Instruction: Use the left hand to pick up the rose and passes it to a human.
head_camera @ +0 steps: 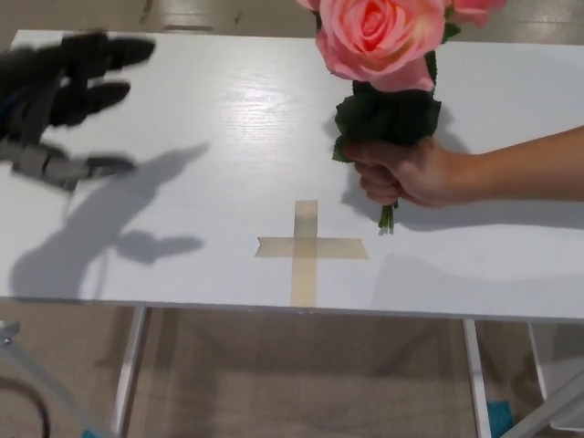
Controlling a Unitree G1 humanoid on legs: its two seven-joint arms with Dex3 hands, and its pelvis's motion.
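White table [228, 137]: fills most of the frame, top painted white with faint wood grain, its front edge running across the lower third. Shadows fall on its left half and along the right side.

Tape cross [307, 248]: two strips of tan masking tape, laid flat at lower centre of the tabletop, the upright strip reaching the front edge.

Table legs [128, 370]: white, two visible below the front edge, one at lower left and one at lower right.

Floor [301, 383]: beige, seen beneath the table and in a strip along the top of the frame.
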